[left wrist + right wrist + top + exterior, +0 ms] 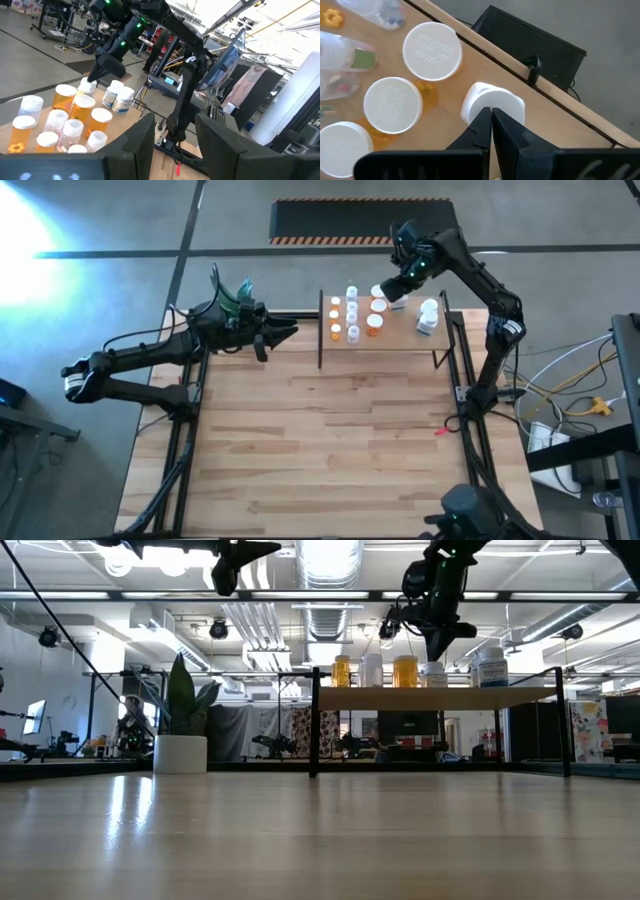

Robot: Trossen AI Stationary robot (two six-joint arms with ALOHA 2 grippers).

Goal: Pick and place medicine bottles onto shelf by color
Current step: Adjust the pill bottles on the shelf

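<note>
The medicine bottles (352,312) all stand on the shelf (400,342), which sits at the far edge of the tabletop (320,440). On the shelf's left part, clear and orange ones stand in close rows; a pair of white bottles (428,317) stands apart toward its right end. Between those groups, by the shelf's far edge, is one small white-capped bottle (492,105) — the one nearest the work now.

The right gripper (392,288) hangs directly above that bottle, its two fingers pressed together with nothing between them; in the right wrist view the closed tips lie over the cap's near rim, and whether they touch it I cannot tell. The left gripper (283,332) waits off the shelf's left end, just past its black post, fingers parted a little and empty.

By my judgement these bottles are light, stiff plastic with smooth round sides, so they would tip or skate easily if nudged from above. The sound hold is across the body just under the cap, or across the cap itself, with fingers opened wider than the cap first. The orange bottle (430,50) close by leaves little room on that side — a careless approach could knock it.
</note>
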